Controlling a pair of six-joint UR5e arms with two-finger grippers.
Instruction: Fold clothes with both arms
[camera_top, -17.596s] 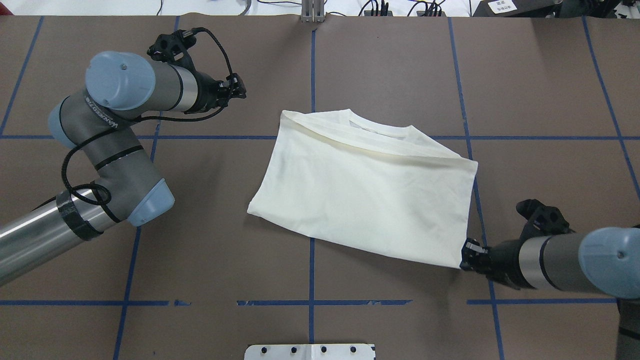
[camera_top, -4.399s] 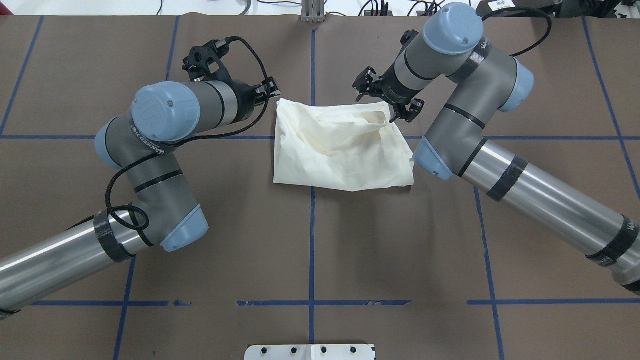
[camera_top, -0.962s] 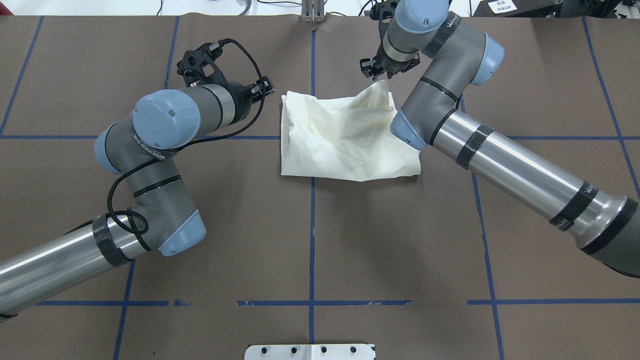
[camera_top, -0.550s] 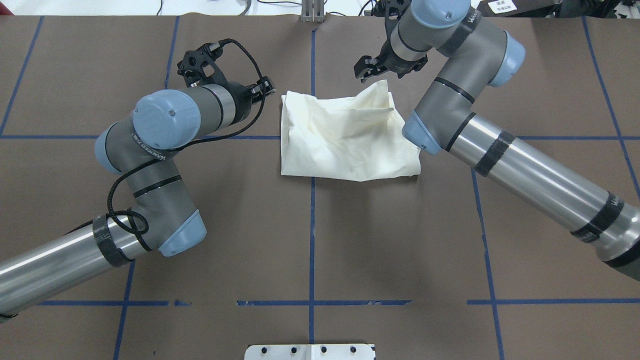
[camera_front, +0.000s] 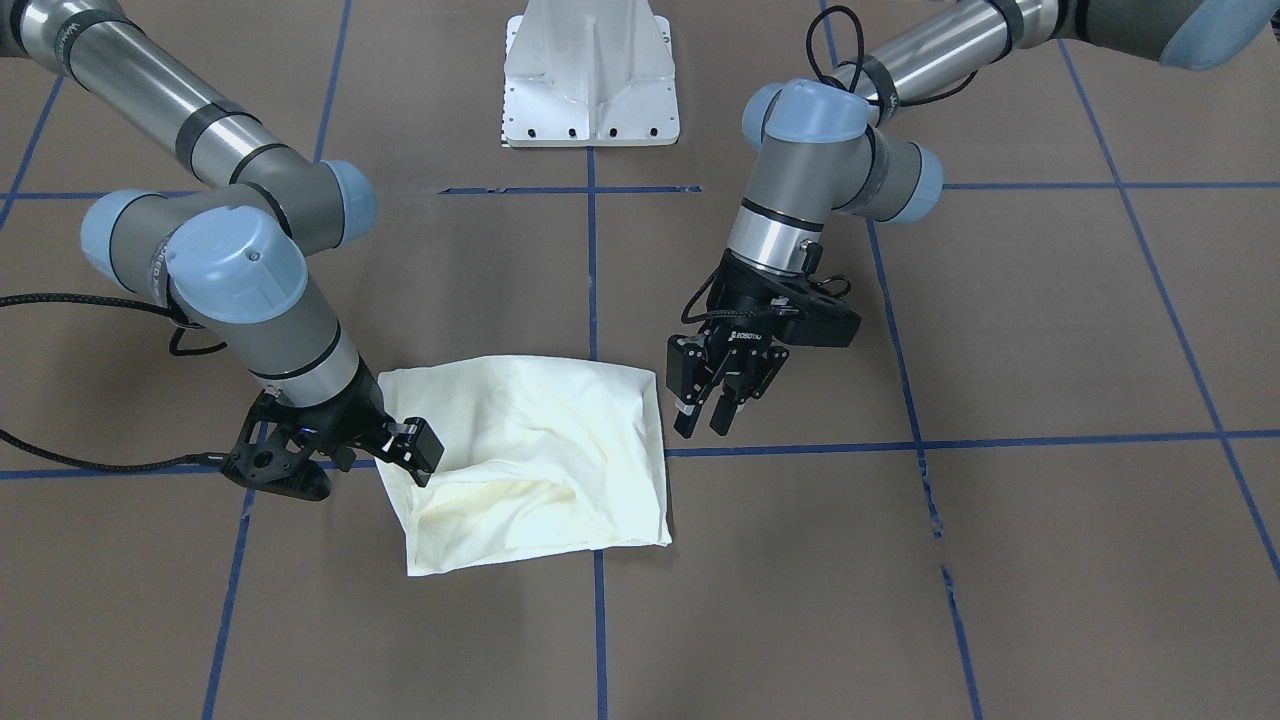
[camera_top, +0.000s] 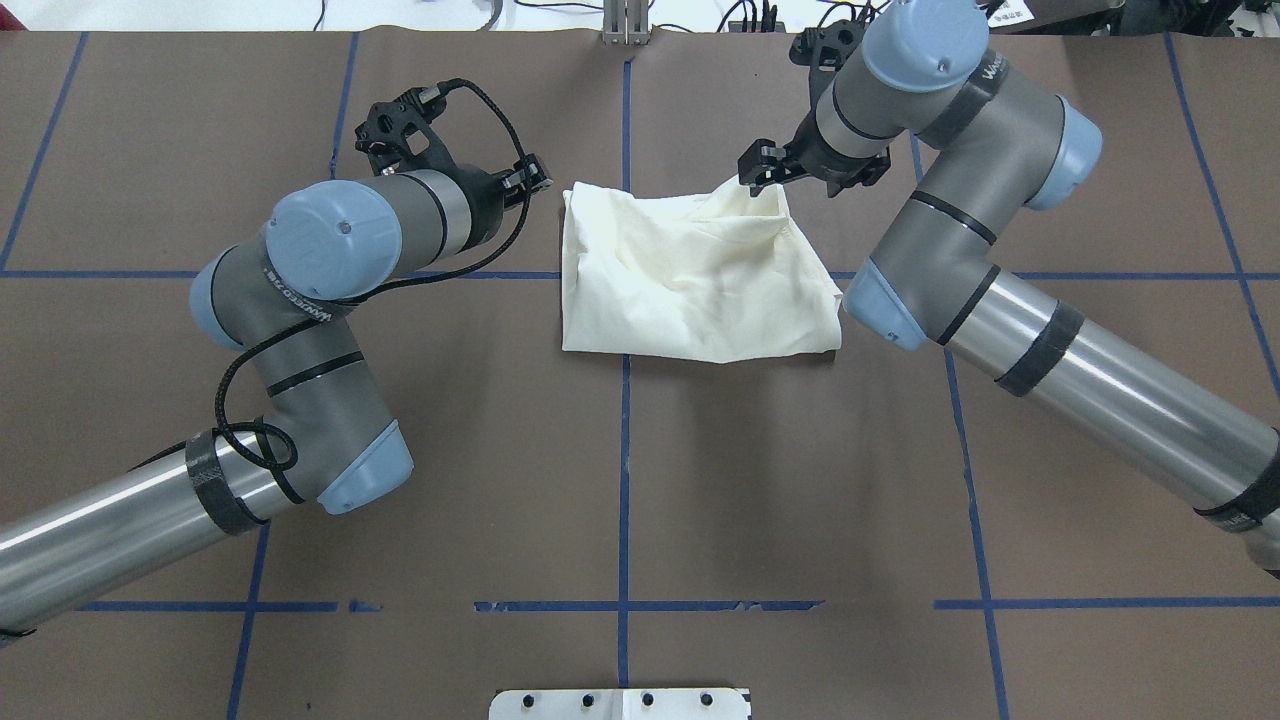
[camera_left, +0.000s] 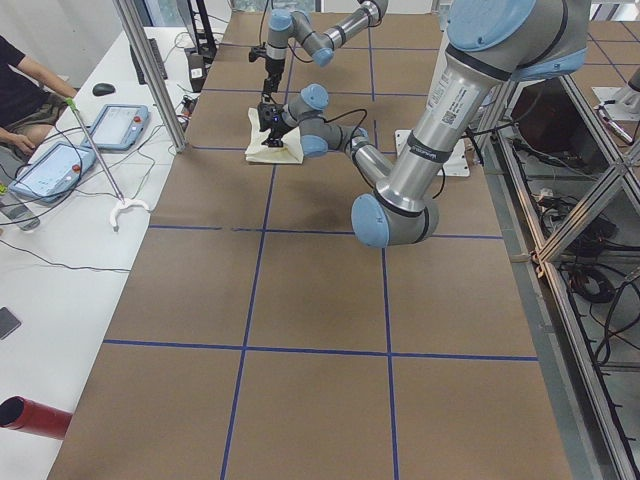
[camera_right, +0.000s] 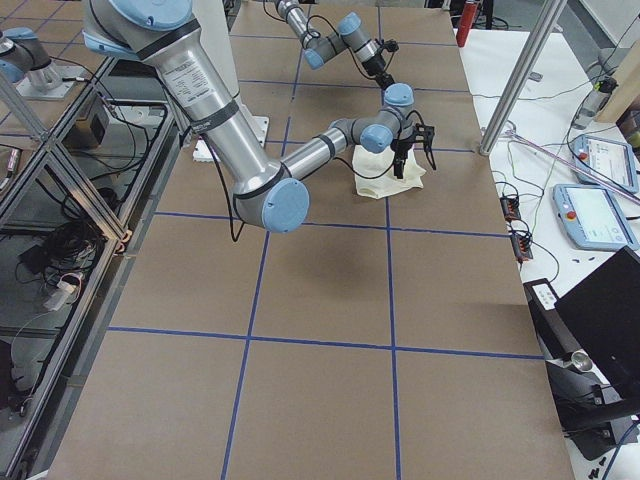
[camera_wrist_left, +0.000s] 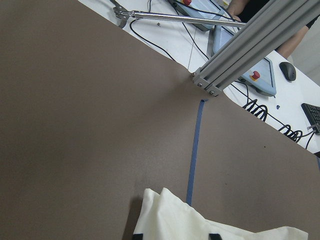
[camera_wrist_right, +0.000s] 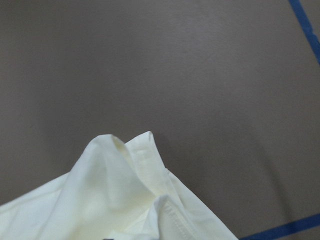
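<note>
cream shirt (camera_top: 690, 290) lies bunched on brown table (camera_top: 450, 450), far middle, plain side up. left gripper (camera_front: 701, 430) sits just beside shirt edge, fingers half open, holding nothing. right gripper (camera_top: 762, 172) is at shirt's poked-up corner (cannot tell if it pinches cloth).

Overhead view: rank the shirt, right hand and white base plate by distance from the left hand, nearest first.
1. Shirt: right beside the left hand, with its far left corner almost at the fingertips.
2. Right hand: across the shirt, at its far right corner.
3. White base plate: at the view's bottom edge, clearly farthest.
</note>
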